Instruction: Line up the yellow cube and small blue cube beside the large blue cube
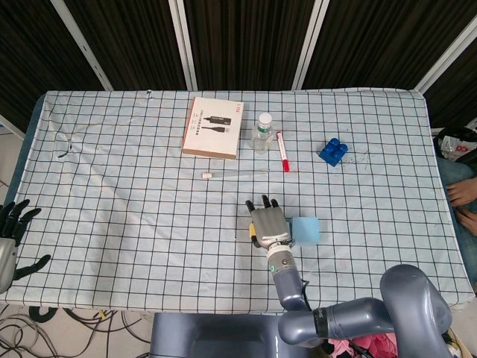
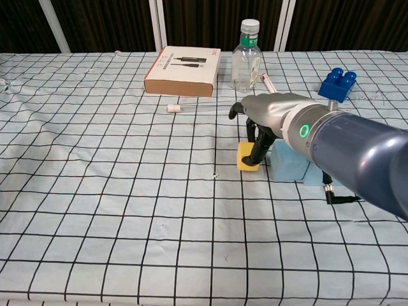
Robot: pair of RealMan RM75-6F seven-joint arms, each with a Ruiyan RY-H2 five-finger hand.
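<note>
table (image 1: 112, 186): white cloth with black grid, dark slatted wall behind | right hand (image 2: 258, 137): fingers curled down onto yellow cube (image 2: 245, 157), gripping it on the cloth just left of large blue cube (image 2: 287, 160) | left hand (image 1: 11, 239): fingers spread, holding nothing, off near-left edge | box (image 1: 213, 127), bottle (image 1: 262, 131), blue brick (image 1: 334, 151) at far side

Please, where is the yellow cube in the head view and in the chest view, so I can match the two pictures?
Head view: yellow cube lies below centre, mostly hidden under the right hand.
Chest view: yellow cube lies right of centre, the hand's fingers on it.
Shared landmark: the plastic bottle stands farther back on the table.
</note>
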